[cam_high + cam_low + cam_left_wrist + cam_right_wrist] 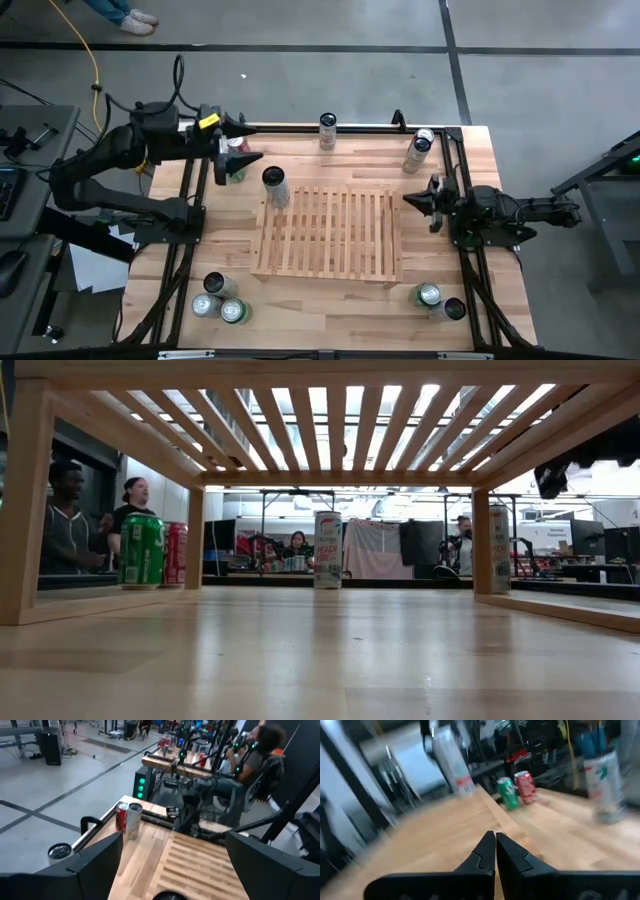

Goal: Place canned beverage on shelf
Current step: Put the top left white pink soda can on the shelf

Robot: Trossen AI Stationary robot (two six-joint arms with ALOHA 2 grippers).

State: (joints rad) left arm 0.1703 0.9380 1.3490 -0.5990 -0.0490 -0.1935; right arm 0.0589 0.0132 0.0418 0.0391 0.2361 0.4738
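Left gripper (243, 150): jaws spread wide, holding nothing, poised in the upper left of the high view just over a green and a red can (235, 163) that stand side by side near the surface's far-left corner. Right gripper (415, 201): fingers clenched tip to tip on nothing, moving at the right edge of the shelf (330, 234). Shelf: slatted light-wood panel, centre of the surface (300, 320); one can stands on its top in the high view. Tall pale can (275, 186): upright on the shelf's upper-left corner, close to the left gripper. Other stock: one can (327, 130) at the top-centre edge, a pair (418, 150) at the upper right, three (220, 298) at the lower left, two (438, 300) at the lower right. Low view: looks under the slats; green can (142, 550) and red can (175, 554) show at the left, a tall white can (327, 549) mid-frame; people sit in the room beyond. Step in hand, as judged: approach and selection, no can held now, task barely begun. Next move calls for lowering the spread jaws around a single can body without knocking its neighbour, closing firmly, lifting clear, then carrying it over to the slats and setting it upright.
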